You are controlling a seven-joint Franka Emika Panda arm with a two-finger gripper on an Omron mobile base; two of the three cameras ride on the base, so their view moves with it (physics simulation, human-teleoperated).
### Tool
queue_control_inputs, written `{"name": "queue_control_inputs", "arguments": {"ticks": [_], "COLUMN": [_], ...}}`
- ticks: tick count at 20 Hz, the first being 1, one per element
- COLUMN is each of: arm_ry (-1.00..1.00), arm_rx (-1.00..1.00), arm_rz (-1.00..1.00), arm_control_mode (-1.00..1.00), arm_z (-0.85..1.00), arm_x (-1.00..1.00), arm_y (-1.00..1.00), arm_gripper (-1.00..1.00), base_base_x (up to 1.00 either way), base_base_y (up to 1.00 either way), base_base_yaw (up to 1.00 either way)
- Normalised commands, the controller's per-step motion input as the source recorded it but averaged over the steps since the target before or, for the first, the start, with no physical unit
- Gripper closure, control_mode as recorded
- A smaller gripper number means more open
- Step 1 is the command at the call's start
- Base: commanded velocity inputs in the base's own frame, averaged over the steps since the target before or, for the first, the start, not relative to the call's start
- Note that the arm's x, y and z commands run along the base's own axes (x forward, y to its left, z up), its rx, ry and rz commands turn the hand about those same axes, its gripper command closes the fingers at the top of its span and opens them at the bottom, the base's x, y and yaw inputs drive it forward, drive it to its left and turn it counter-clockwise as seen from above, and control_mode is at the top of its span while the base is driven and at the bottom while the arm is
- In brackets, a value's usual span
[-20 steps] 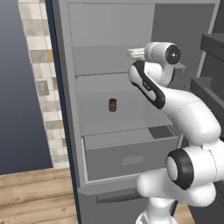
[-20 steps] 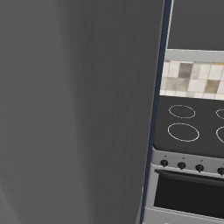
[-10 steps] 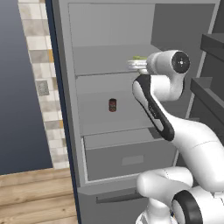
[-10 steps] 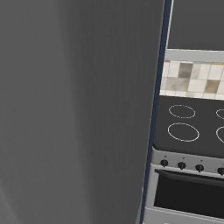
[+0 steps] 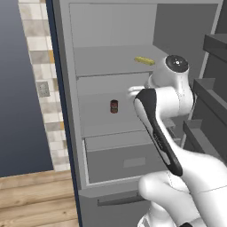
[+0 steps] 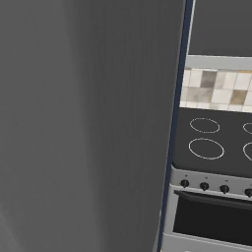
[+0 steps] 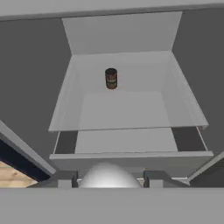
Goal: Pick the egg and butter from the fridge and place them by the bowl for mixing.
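Above the fridge (image 5: pixel 66 111) drawer's front edge, jaws clamped on the egg (image 7: pixel 108 176).

egg (image 7: pixel 108 176): lower part is hidden behind the gripper's grey body
gripper (image 5: pixel 133 91): largely hidden by the arm

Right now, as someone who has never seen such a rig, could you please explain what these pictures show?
It is a white robot arm on a driving base, reaching into a tall light grey fridge. Two cameras ride behind the arm, left and right; the right one faces the fridge's grey side and a black-topped stove. The third camera sits on the hand and looks along its pincer, which seems closed on a small white round egg. A small dark red can stands on the middle shelf; a flat yellow butter stick lies on the shelf above.
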Motion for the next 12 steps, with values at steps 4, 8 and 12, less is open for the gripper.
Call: {"name": "queue_control_inputs", "arguments": {"ticks": [4, 8, 12], "arm_ry": [-0.17, 0.02, 0.0], "arm_rx": [-0.07, 0.0, 0.0], "arm_rz": [0.0, 0.0, 0.0], "arm_control_mode": [-1.0, 1.0, 1.0], "arm_z": [-0.19, -0.12, 0.0], "arm_x": [-0.21, -0.36, 0.0], "arm_y": [0.0, 0.04, 0.0], "arm_gripper": [1.0, 1.0, 1.0], "base_base_x": [0.0, -0.5, -1.0], "base_base_y": [0.0, 0.13, 0.35], "base_base_yaw": [0.0, 0.01, 0.16]}}
